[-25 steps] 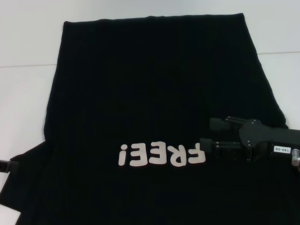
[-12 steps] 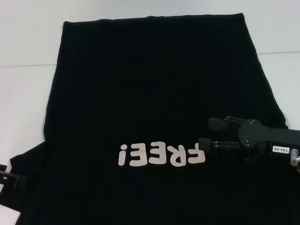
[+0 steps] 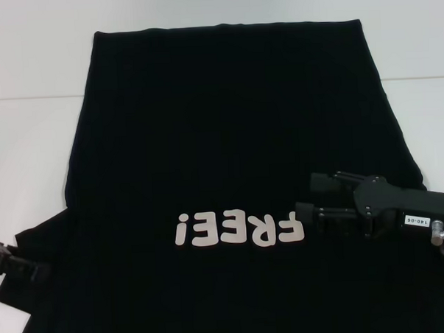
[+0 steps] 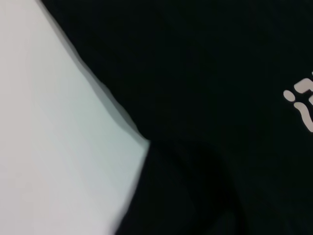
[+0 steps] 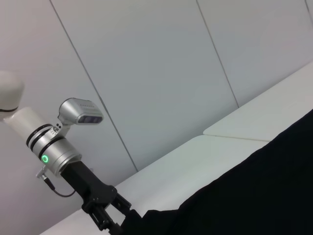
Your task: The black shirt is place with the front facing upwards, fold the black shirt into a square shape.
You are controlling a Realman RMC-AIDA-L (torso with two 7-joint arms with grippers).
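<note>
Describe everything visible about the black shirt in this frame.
The black shirt is plain, soft-looking dark fabric lying flat and spread out on the white table, front up, with white "FREE!" lettering reading upside down from the head view. One sleeve sticks out on the robot's left, where the left gripper sits at its edge. The right gripper lies over the fabric beside the lettering, open.

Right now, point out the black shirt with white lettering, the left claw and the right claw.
Black fabric shirt with white lettering (image 3: 220,122): head view, plain upper cloth.
Left claw (image 3: 24,269): head view, fingertips at the sleeve.
Right claw (image 3: 312,197): head view, between its fingertips.
</note>
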